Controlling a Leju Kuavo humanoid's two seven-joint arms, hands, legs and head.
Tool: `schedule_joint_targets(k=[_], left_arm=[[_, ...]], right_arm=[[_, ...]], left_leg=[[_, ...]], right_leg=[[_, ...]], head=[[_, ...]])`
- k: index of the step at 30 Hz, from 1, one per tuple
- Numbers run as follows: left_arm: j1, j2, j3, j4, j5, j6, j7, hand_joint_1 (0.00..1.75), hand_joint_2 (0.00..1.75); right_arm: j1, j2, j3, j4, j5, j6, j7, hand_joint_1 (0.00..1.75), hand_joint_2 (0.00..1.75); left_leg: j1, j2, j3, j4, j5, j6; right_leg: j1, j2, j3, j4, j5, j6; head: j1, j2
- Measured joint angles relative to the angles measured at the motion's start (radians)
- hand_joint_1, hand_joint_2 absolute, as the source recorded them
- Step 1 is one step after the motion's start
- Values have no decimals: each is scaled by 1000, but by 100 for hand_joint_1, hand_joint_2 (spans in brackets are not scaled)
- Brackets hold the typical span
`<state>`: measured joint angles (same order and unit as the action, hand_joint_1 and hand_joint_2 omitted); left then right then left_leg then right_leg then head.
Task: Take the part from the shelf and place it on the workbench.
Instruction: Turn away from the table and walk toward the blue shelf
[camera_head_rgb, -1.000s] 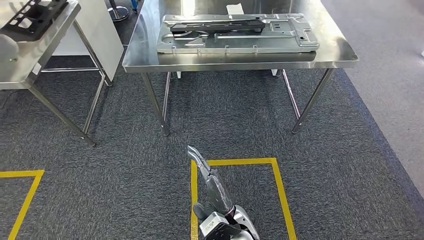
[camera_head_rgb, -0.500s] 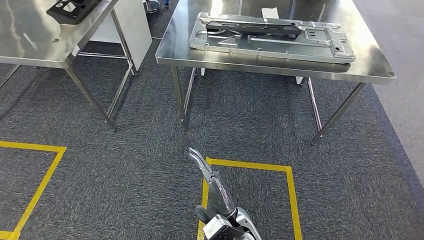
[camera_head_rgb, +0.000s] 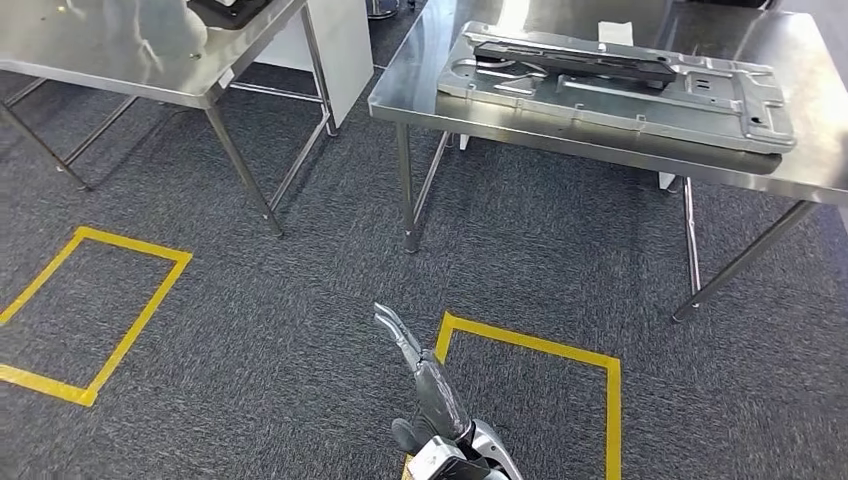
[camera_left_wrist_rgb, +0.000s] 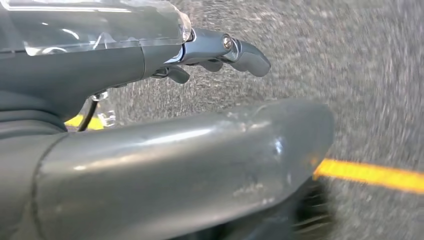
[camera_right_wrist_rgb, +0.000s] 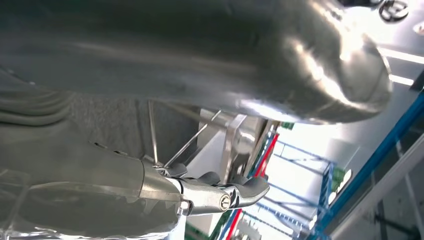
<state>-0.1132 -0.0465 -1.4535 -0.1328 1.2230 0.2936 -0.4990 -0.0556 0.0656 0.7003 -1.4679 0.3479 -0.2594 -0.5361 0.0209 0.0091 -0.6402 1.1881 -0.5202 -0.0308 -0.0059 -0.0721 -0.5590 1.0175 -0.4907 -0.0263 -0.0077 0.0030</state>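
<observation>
The workbench (camera_head_rgb: 420, 95) has slid rightward in view; both hands (camera_head_rgb: 400, 335) hang empty.

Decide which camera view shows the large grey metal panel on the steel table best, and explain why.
The head view. There the grey metal panel lies flat on the steel table, seen from above, with a dark part resting on it. The left wrist view looks at carpet and yellow tape; the right wrist view shows blurred table legs, no recognisable panel.
</observation>
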Motion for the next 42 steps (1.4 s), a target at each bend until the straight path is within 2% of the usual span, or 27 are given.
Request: schedule_joint_targets(k=[2,3,4,6,8,10,12,13,14,15,17,19,21,22,23,25,27,28,29,31,33,34,36,37,39,40,42], left_arm=[[-8,0,5,0,2,4,-6,0,0],[-11,0,7,0,2,4,-8,0,0],[-13,0,8,0,2,4,-9,0,0],[-11,0,10,0,3,2,-10,0,0],[-11,0,11,0,4,-3,-15,0,0],[-15,0,11,0,2,-8,-23,0,0],[-17,-2,11,0,0,5,-34,0,0],[-16,-3,11,0,-1,19,-37,0,0],[-16,-5,11,0,-2,30,-38,0,0],[-17,-8,11,0,-2,34,-38,0,0],[-20,-12,11,0,-2,25,-37,0,0],[-21,-14,11,0,-2,18,-37,0,0],[-19,-15,11,0,-2,16,-37,0,0],[-18,-15,11,0,-1,14,-38,0,0],[-18,-15,11,0,2,7,-40,0,0],[-21,-15,12,0,12,-20,-55,0,0],[-21,-15,16,0,24,-48,-77,0,0],[-20,-15,18,0,29,-57,-87,0,0],[-19,-15,21,0,32,-64,-93,0,0],[-19,-15,26,0,36,-68,-98,0,0],[-22,-15,30,0,40,-66,-99,0,0],[-22,-15,32,0,43,-63,-98,0,0],[-19,-15,34,0,48,-58,-96,0,0],[-17,-15,35,0,50,-56,-95,0,0],[-17,-14,36,0,52,-54,-92,0,0],[-18,-14,36,0,53,-53,-90,0,0],[-17,-14,36,0,54,-52,-88,0,0]], right_arm=[[0,0,3,0,0,0,0,0,0],[0,0,4,0,0,0,-1,0,0],[0,0,4,0,0,0,-1,0,0],[-1,-1,5,-1,0,1,-1,0,0],[-2,-1,6,-2,0,2,-2,0,0],[-1,-3,6,-2,-1,8,-3,0,0],[1,-6,7,0,-1,12,-3,0,0],[2,-7,7,0,-1,13,-3,0,0],[2,-7,7,0,-1,13,-3,0,0],[2,-8,7,0,-1,13,-3,0,0],[2,-8,8,0,-1,13,-3,0,0],[2,-9,8,0,-1,13,-3,0,0],[1,-8,10,-1,-2,13,-4,0,0],[1,-8,12,-2,-2,14,-4,0,0],[0,-7,13,-3,-2,15,-3,0,0],[0,-6,14,-3,-2,21,-2,0,0],[1,-7,15,-2,-2,29,0,0,0],[1,-7,15,-2,-2,34,1,0,0],[0,-8,16,-1,-2,40,2,0,0],[-2,-8,19,-1,-1,49,5,0,0],[-5,-8,21,-1,0,58,7,0,0],[-7,-8,23,-1,1,61,7,0,0],[-10,-8,27,-1,3,68,8,0,0],[-12,-8,29,-2,3,69,8,0,0],[-16,-9,30,-2,4,71,8,0,0],[-16,-10,31,-2,4,73,8,0,0],[-14,-13,33,0,6,80,8,0,0]], left_leg=[[-10,42,68,-125,39,13],[-15,56,84,-158,46,19],[-19,59,85,-169,45,24],[-15,38,81,-175,53,33],[-9,18,83,-184,63,44],[-7,-4,80,-186,69,52],[-8,-30,75,-185,72,54],[-8,-43,74,-183,73,53],[-8,-57,74,-182,74,52],[-8,-71,75,-180,73,51],[-8,-97,70,-174,73,44],[-6,-119,60,-171,76,30],[-2,-138,52,-174,80,15],[-2,-129,48,-169,76,9],[-4,-108,37,-146,61,5],[-6,-49,-14,-39,3,0],[-3,-23,-71,83,-47,-5],[-2,-19,-80,104,-47,-7],[-1,-14,-68,86,-29,-7],[-2,16,5,-47,32,-4],[-8,48,62,-155,65,6],[-11,54,69,-171,65,11],[-14,36,67,-174,69,23],[-12,27,67,-178,72,30],[-8,7,69,-186,81,43],[-8,-3,66,-187,83,47],[-10,-26,61,-186,86,51]], right_leg=[[6,-21,1,3,-3,5],[9,-30,2,5,-4,9],[11,-39,2,5,-4,14],[9,-49,6,5,-7,24],[5,-7,-6,41,-37,35],[0,49,-58,153,-102,42],[-1,66,-113,266,-141,44],[-2,68,-121,278,-132,45],[-4,70,-109,250,-104,44],[-6,79,-81,189,-64,42],[-12,130,-25,63,-9,37],[-12,163,-7,14,0,31],[-12,144,-5,5,4,23],[-13,131,-2,-1,7,16],[-15,116,1,-8,10,9],[-13,84,4,-13,11,-1],[-9,51,4,-13,9,-4],[-7,37,3,-12,9,-4],[-7,24,4,-11,8,-3],[-6,1,6,-8,3,2],[-1,-16,8,-3,-2,11],[1,-23,9,-2,-3,16],[2,-36,12,-4,-4,27],[0,-29,13,0,-10,33],[-5,13,-7,53,-52,43],[-7,40,-33,111,-86,45],[-7,64,-95,239,-142,46]], head=[[0,0],[1,0],[2,0],[3,0],[6,0],[11,0],[12,0],[12,0],[12,0],[12,0],[11,0],[11,0],[12,0],[11,0],[8,0],[4,0],[2,0],[2,0],[2,0],[2,0],[3,0],[4,0],[6,0],[6,0],[9,0],[11,0],[12,0]])
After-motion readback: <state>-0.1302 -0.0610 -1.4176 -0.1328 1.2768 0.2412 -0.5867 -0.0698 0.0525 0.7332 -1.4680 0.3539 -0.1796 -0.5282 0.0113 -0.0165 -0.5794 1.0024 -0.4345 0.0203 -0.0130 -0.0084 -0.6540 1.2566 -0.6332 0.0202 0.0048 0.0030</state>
